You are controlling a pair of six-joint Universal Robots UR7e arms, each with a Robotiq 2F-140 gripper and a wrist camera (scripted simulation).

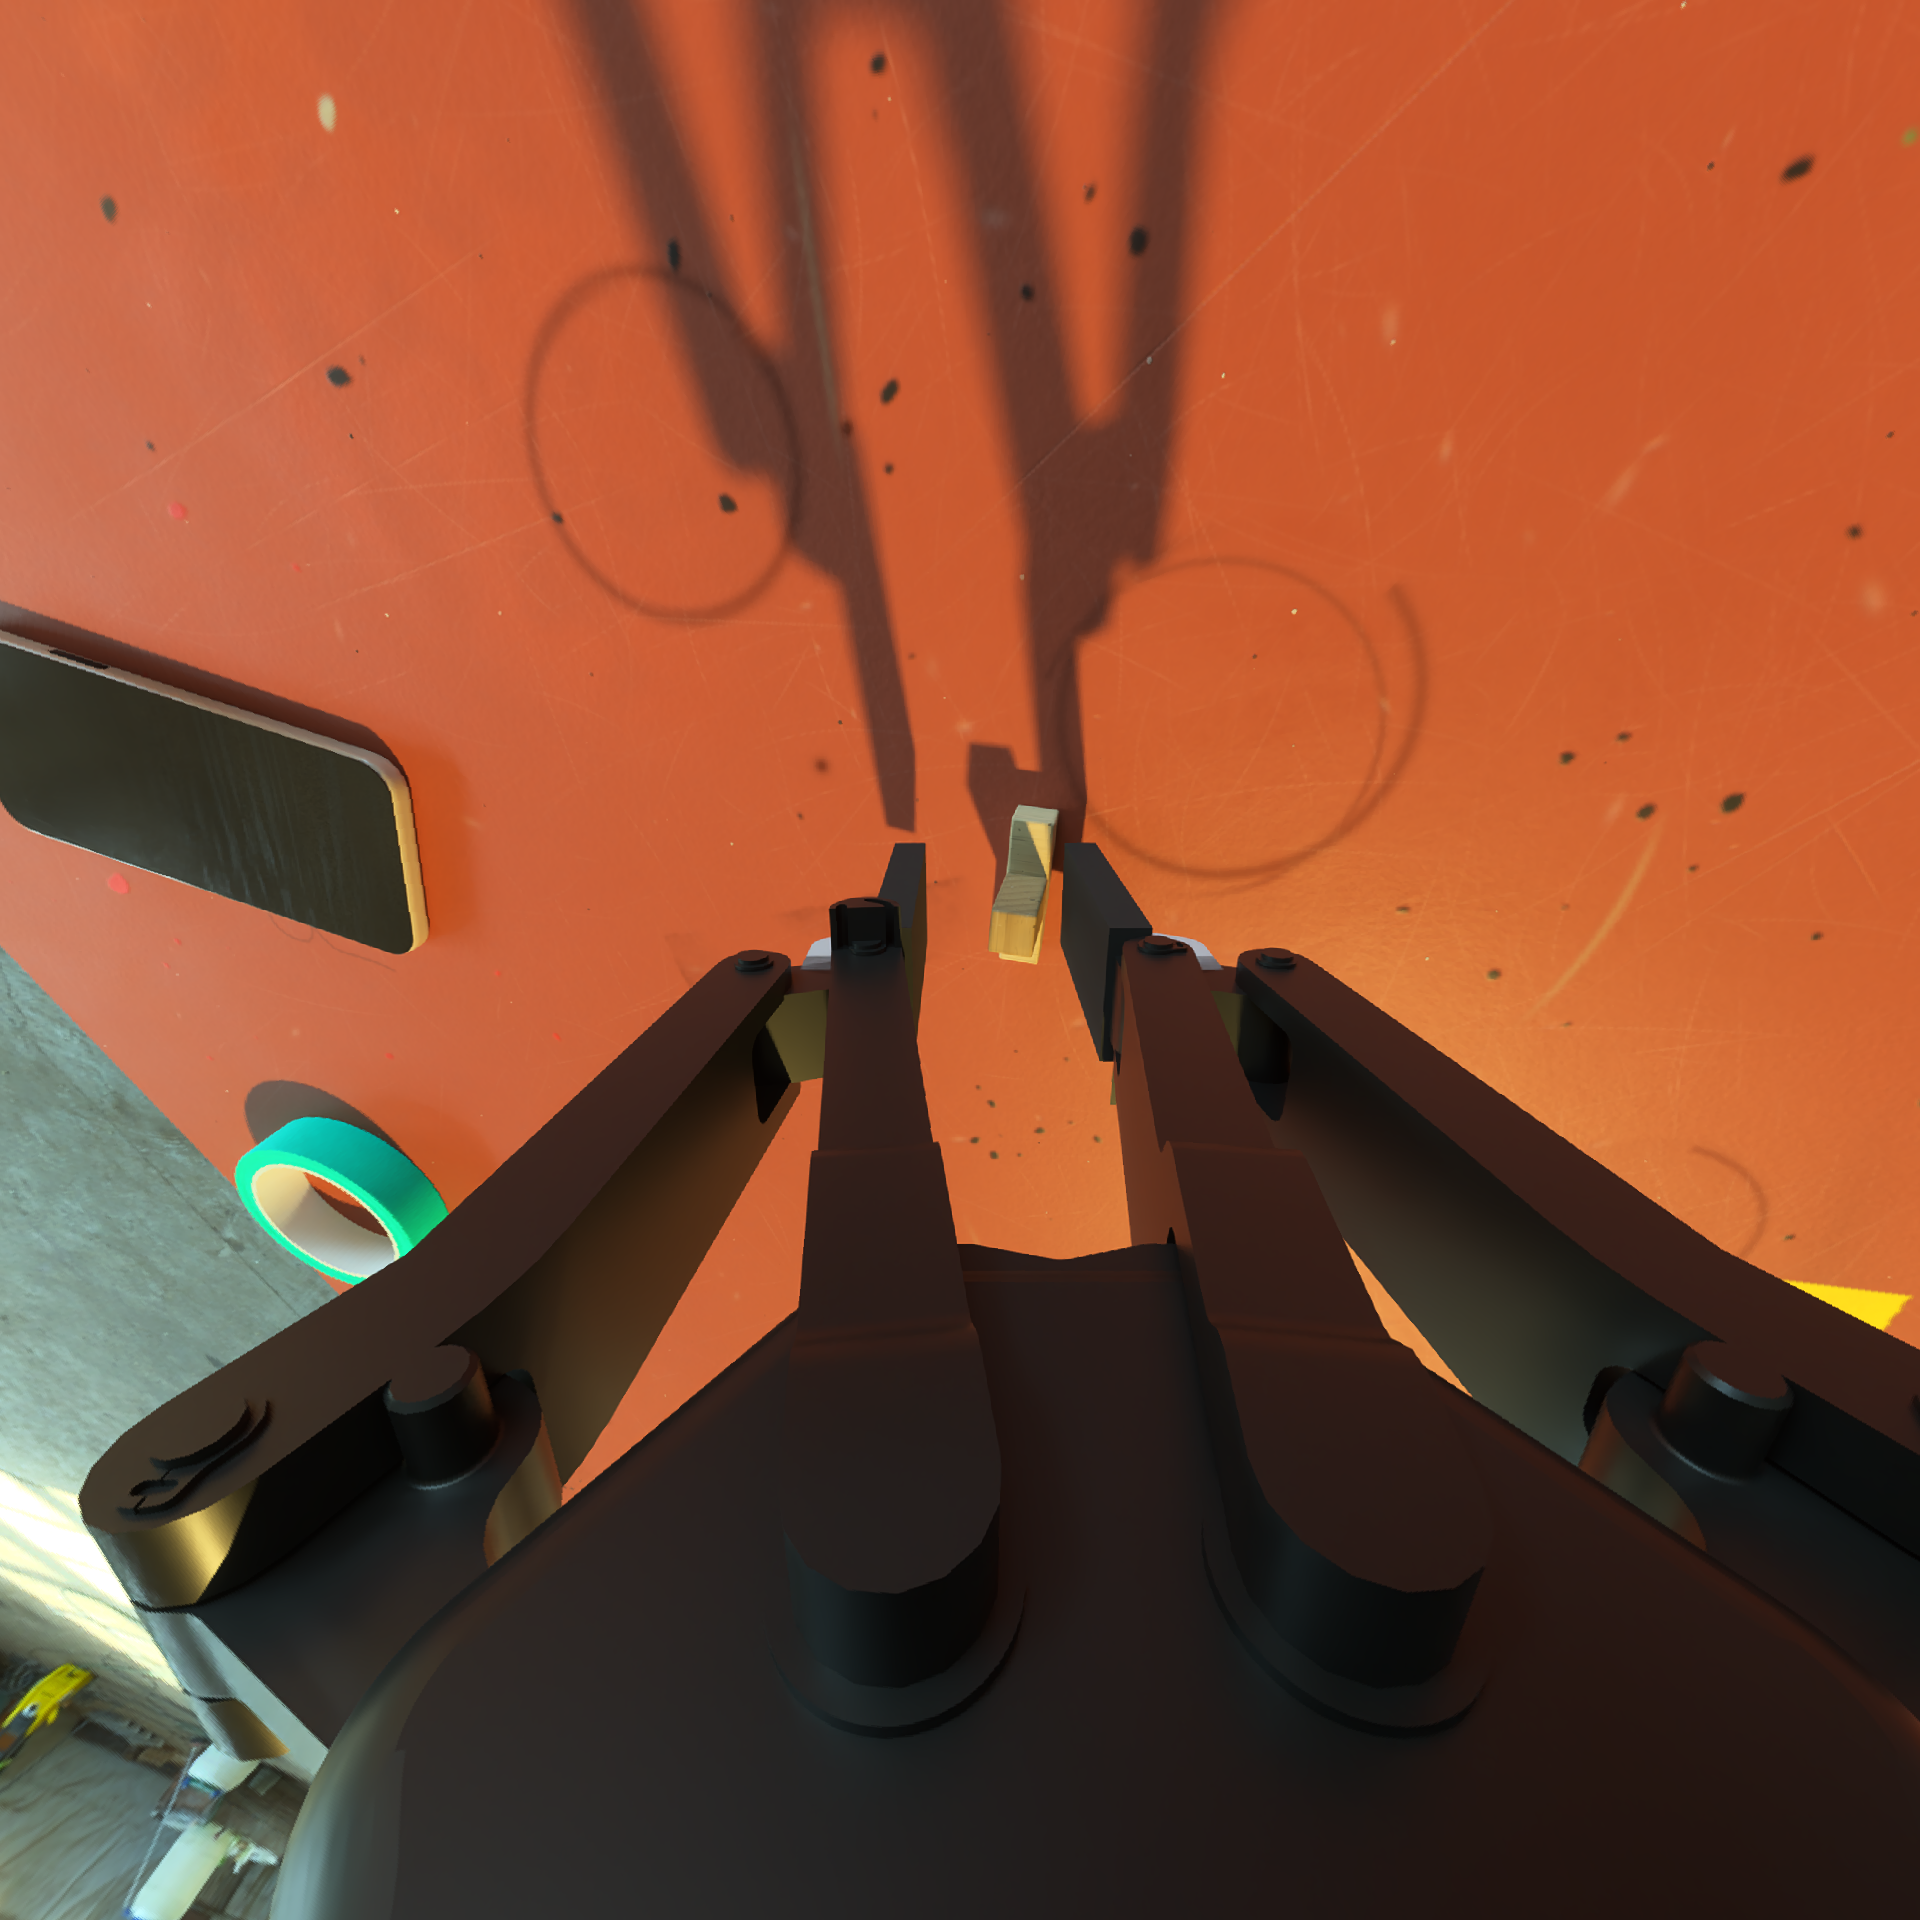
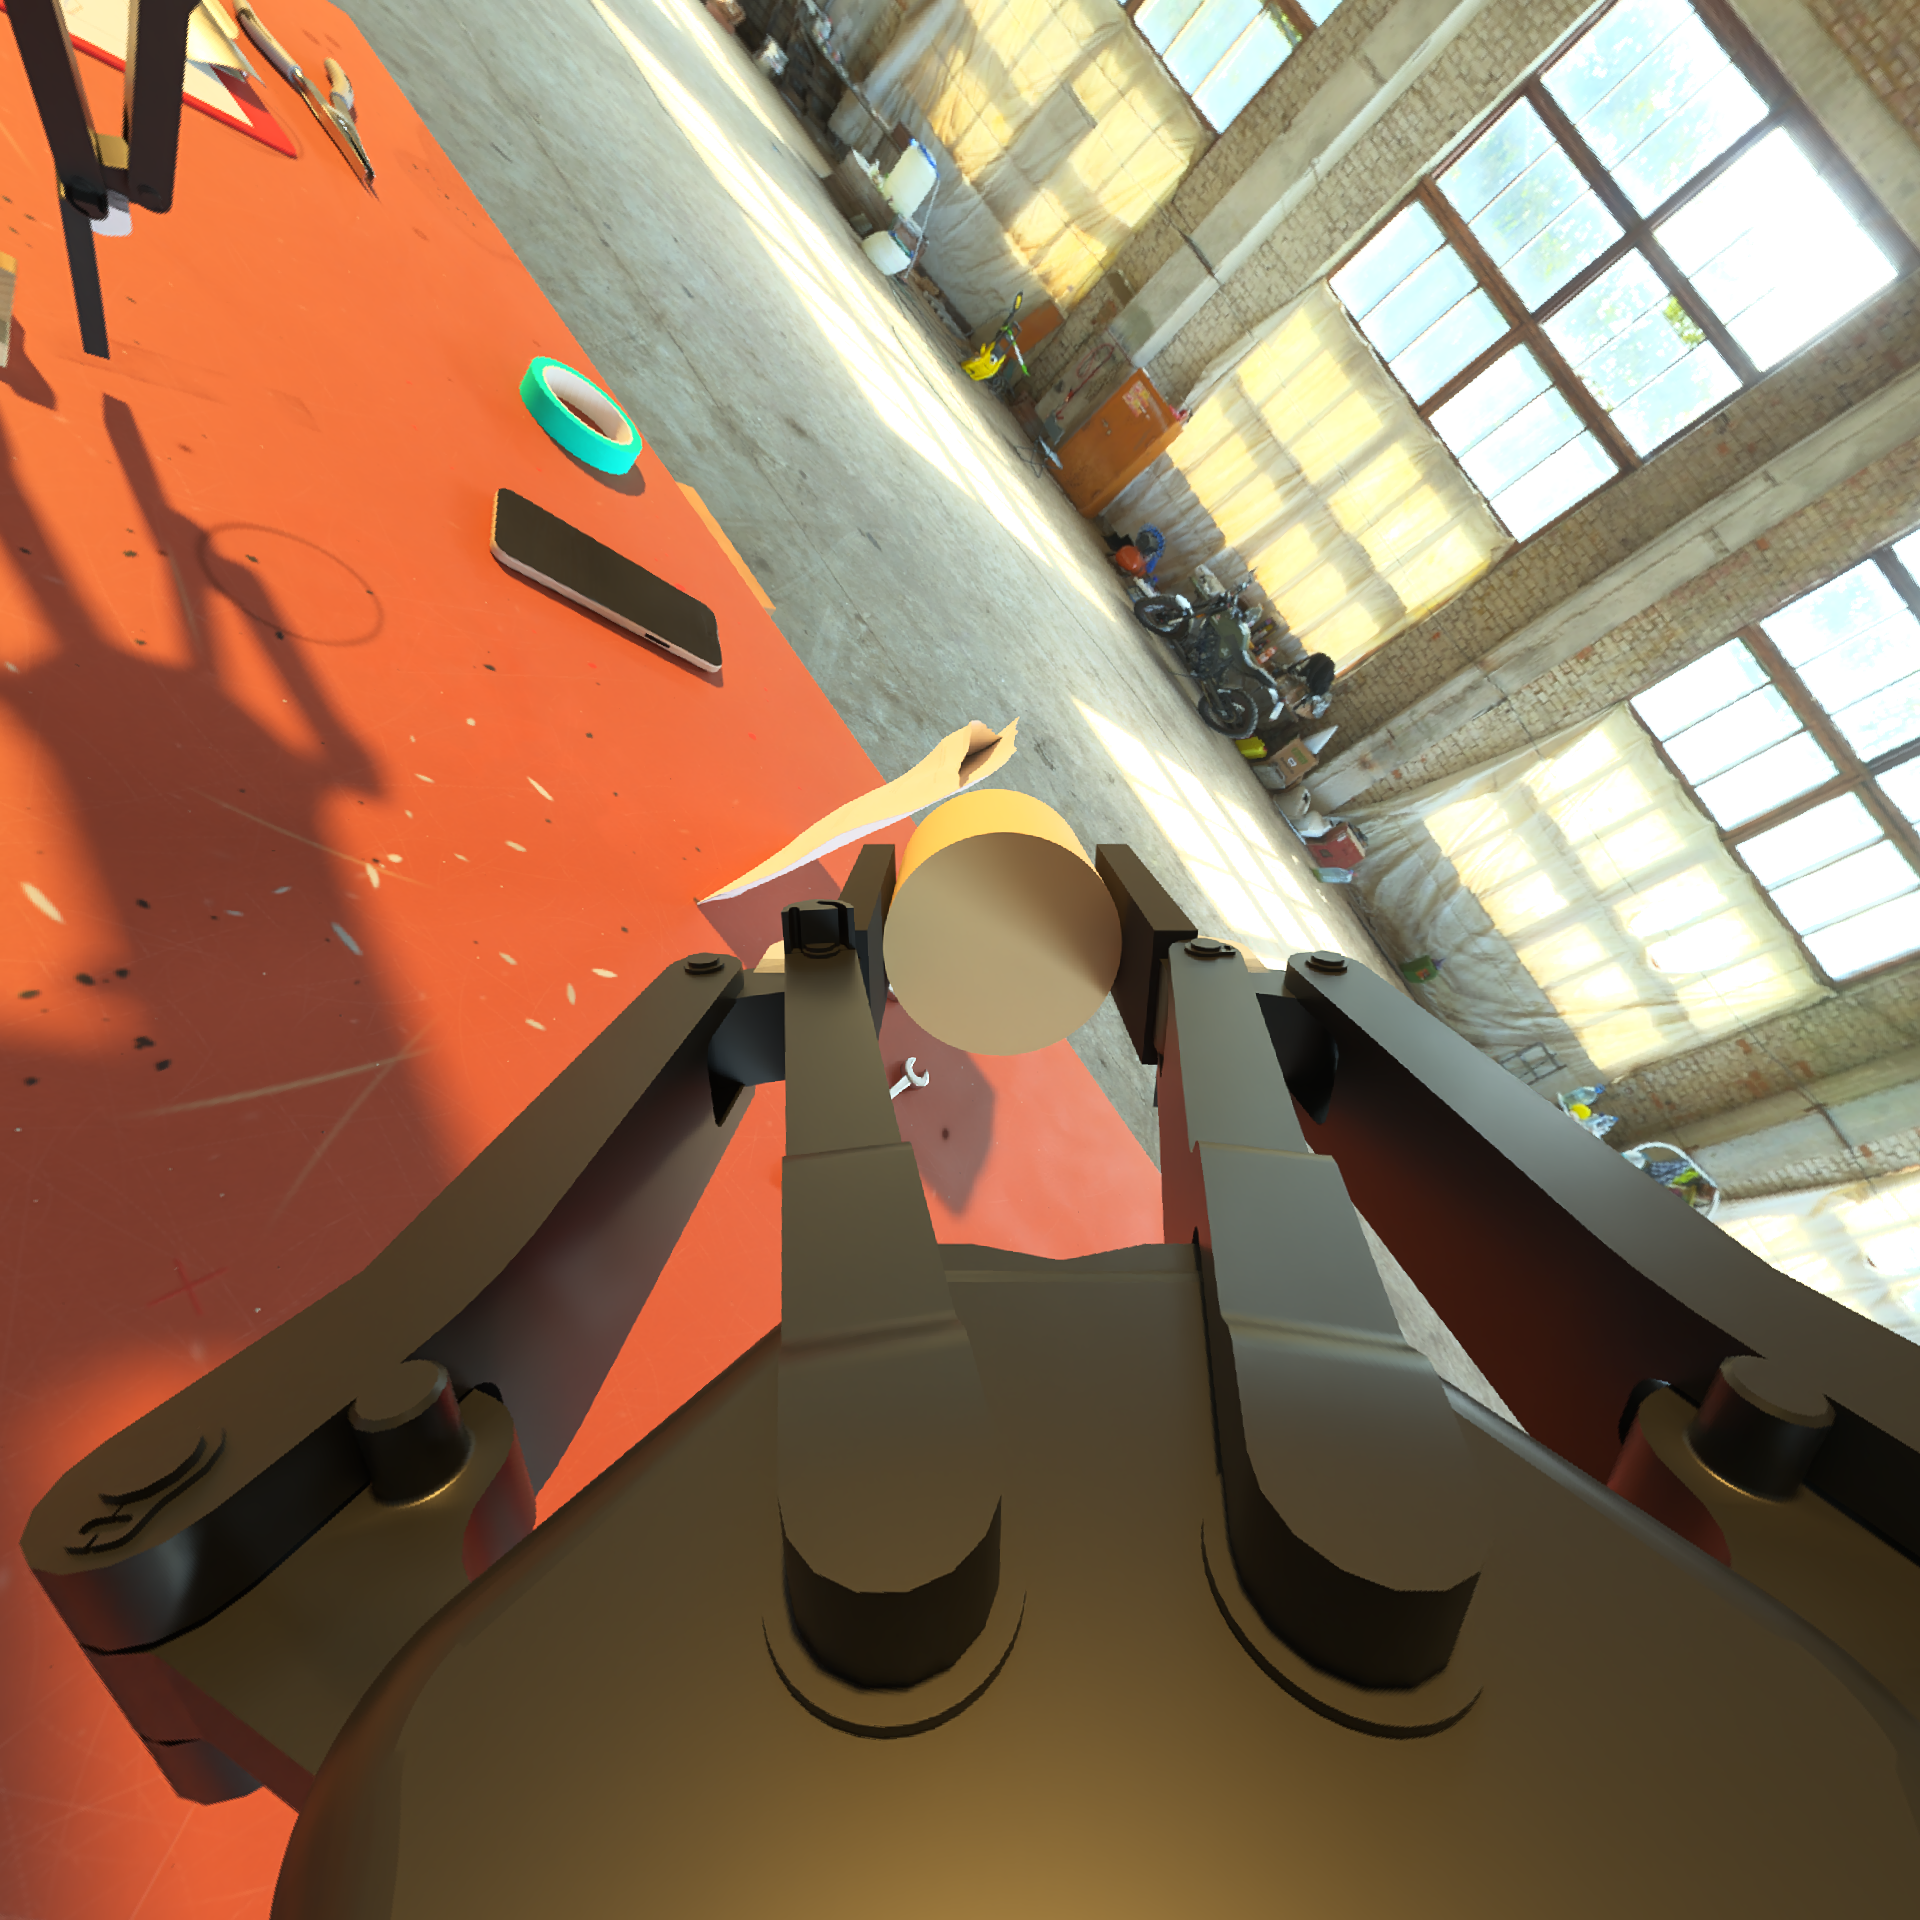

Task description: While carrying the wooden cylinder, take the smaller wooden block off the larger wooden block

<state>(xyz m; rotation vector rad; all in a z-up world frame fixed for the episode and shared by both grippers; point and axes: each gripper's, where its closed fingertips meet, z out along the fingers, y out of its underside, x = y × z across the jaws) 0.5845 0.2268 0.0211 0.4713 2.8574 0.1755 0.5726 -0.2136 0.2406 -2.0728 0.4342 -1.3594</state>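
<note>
Far left in the left wrist view, a black flat phone with a pale edge (image 1: 208,790) lies on the orange scuffed table (image 1: 1455,416), and nearer, by the table's edge, sits a teal roll of tape (image 1: 332,1195) — both well apart from the work.

At the centre, the left gripper (image 1: 992,883) points down at the table with its jaws partly open, a gap between them and nothing held. In that gap, close against the right-hand jaw, stands a pale stepped wooden piece (image 1: 1023,883). It looks like the smaller wooden block on the larger one, though I cannot tell where one ends and the other begins. The jaws straddle it, seemingly so that closing would pinch the upper block.

In the right wrist view, the right gripper (image 2: 997,914) has its jaws closed on the sides of the tan wooden cylinder (image 2: 1003,925), held clear above the table's edge — probably to keep it out of the left arm's way. A small silver wrench (image 2: 909,1078) lies below it.
</note>
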